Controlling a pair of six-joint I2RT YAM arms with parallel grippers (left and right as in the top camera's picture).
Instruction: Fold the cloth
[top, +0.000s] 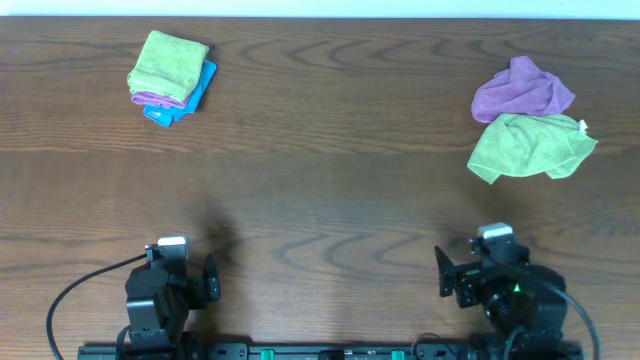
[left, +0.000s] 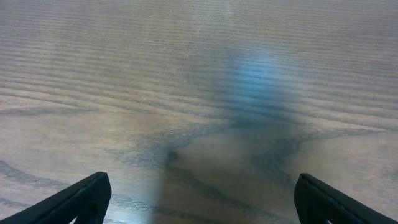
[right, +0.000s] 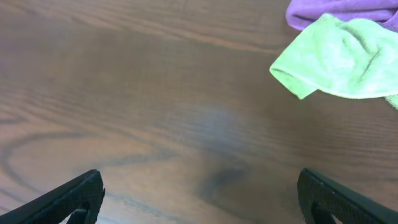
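Observation:
The cloth (top: 168, 62) is lime yellow-green and lies folded on top of a small stack at the far left of the wooden table. Neither wrist view shows it. My left gripper (top: 183, 264) rests near the table's front edge, well short of the stack. It is open, and in the left wrist view only bare wood lies between the two dark fingers of the left gripper (left: 202, 183). My right gripper (top: 480, 262) sits at the front right, open as well. The right wrist view shows nothing between the fingers of the right gripper (right: 200, 180).
Under the lime cloth lie a folded purple cloth (top: 150, 99) and a blue one (top: 197, 92). At the far right a crumpled purple cloth (top: 522, 90) touches a crumpled duller green cloth (top: 530, 147) with a white tag (top: 583, 125); that green cloth (right: 339, 59) shows ahead of the right gripper.

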